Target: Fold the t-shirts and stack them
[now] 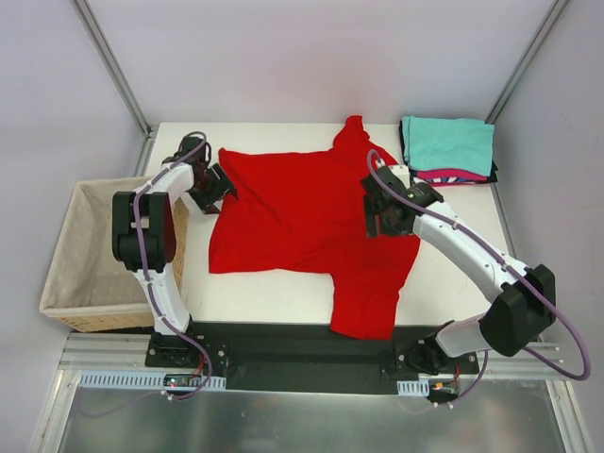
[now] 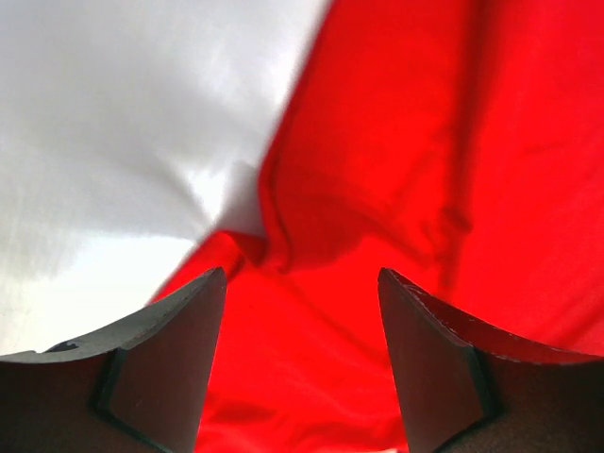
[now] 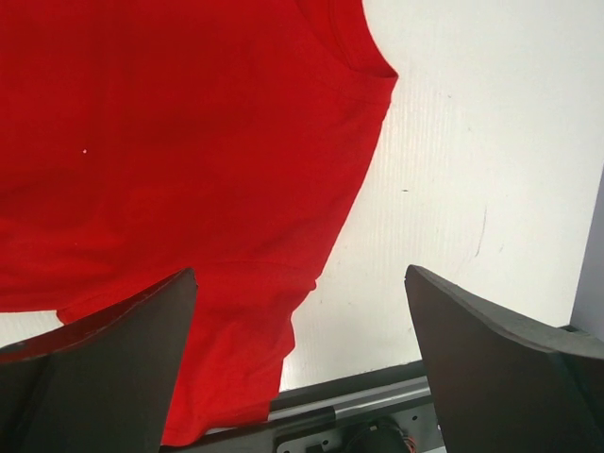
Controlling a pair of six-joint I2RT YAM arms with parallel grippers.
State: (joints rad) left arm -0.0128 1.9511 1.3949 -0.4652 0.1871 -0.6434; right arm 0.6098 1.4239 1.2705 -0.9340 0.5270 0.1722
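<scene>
A bright red t-shirt (image 1: 302,222) lies spread and rumpled on the white table, one sleeve hanging over the near edge. My left gripper (image 1: 223,186) is open at the shirt's far left edge. In the left wrist view it (image 2: 302,283) is open over a fold of red cloth (image 2: 377,189), gripping nothing. My right gripper (image 1: 379,219) is open above the shirt's right side. In the right wrist view it (image 3: 302,278) is open over the shirt's edge (image 3: 189,170), empty. A folded stack stands at the back right: teal shirt (image 1: 448,143) on top, magenta (image 1: 453,175) and a black edge (image 1: 491,176) under it.
A woven wicker basket (image 1: 58,283) with beige lining stands off the table's left side, beside the left arm. Bare white table (image 1: 444,283) shows right of the red shirt. The black base rail (image 1: 283,344) runs along the near edge.
</scene>
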